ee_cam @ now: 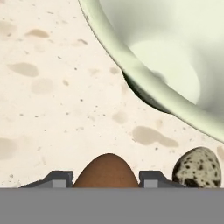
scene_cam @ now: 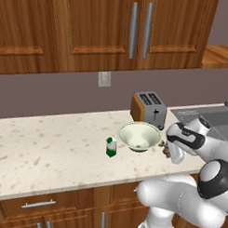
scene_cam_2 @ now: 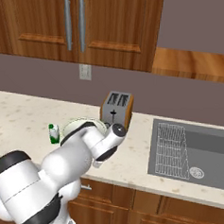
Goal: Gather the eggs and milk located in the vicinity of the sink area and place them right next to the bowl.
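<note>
The gripper (ee_cam: pixel 107 180) is closed on the egg (ee_cam: pixel 107 171), holding it low over the speckled counter (ee_cam: pixel 48 100) just beside the bowl (ee_cam: pixel 175 57), likely so it can be set down close to the rim. The egg is smooth, dark brown and oval (a paler speckled egg (ee_cam: pixel 197 168) lies next to it). The milk (scene_cam: pixel 111 147) stands upright near the bowl's other side.

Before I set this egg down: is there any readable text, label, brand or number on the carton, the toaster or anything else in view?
None can be read.
Milk carton: green and white bands, no legible print.
Toaster: a small dark mark on its end, no words.
Wall outlet plate: blank.
</note>
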